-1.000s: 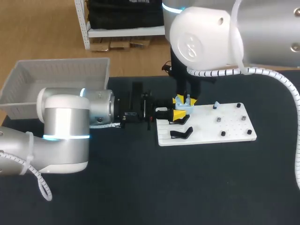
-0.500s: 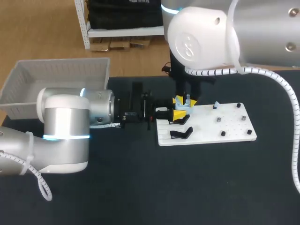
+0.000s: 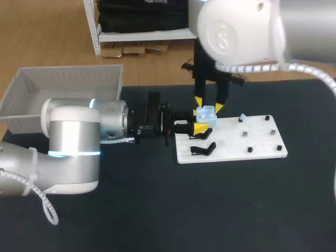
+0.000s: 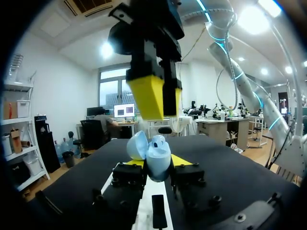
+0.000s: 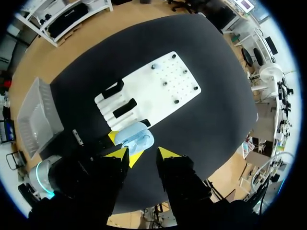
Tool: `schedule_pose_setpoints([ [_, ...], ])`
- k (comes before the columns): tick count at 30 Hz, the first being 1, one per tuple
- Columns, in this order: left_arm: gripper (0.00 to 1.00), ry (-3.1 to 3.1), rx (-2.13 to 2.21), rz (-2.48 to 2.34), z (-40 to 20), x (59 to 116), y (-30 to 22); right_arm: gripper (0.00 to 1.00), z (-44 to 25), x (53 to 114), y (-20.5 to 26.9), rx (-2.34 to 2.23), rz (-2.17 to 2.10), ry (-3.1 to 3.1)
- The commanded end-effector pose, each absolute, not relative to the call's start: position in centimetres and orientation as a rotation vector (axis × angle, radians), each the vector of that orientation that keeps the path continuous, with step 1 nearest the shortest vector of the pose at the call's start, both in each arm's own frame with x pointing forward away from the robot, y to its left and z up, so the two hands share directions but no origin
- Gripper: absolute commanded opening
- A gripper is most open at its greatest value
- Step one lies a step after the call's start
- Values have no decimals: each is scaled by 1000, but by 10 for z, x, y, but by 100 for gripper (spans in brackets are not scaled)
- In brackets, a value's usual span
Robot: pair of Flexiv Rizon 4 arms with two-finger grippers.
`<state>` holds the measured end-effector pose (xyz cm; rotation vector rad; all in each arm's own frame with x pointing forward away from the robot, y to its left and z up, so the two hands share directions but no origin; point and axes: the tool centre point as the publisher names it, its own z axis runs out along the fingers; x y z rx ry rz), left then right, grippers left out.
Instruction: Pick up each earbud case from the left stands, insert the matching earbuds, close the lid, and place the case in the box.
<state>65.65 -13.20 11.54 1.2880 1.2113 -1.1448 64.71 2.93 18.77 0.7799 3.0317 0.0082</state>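
Clamping the pale blue earbud case (image 4: 156, 155), lid open, at the white stand board's (image 3: 247, 139) 10 o'clock corner, the left gripper (image 3: 198, 128) sits beneath the right gripper (image 3: 208, 105), which hovers just above it, partly open and empty.

a robotics lab: left arm (image 3: 68, 149), right arm (image 3: 239, 31), a black table (image 3: 173, 210).

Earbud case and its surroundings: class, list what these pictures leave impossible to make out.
1. Inside of the earbud case: too small in the head view, turned away in the left wrist view, blurred in the right wrist view. Whether earbuds sit in it cannot be told.
2. Floor of the box: partly covered by the left arm in the head view.
3. Small blue item on the white board: too small to identify.
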Motion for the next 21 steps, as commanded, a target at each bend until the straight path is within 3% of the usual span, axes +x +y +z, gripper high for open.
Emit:
schedule_pose_setpoints([
  [1,0,1207,1284,-1143,114,656,-132,42,200,633,-4,635,220,2978],
  [17,0,1207,1284,-1143,114,656,-132,49,161,713,-87,305,345,2922],
  [18,0,1207,1284,-1143,114,656,-132,51,156,716,-89,298,353,2929],
  [19,0,1207,1284,-1143,114,656,-132,64,150,718,-91,280,344,2929],
  [21,0,1207,1284,-1143,114,656,-132,74,139,722,-92,254,344,2937],
])
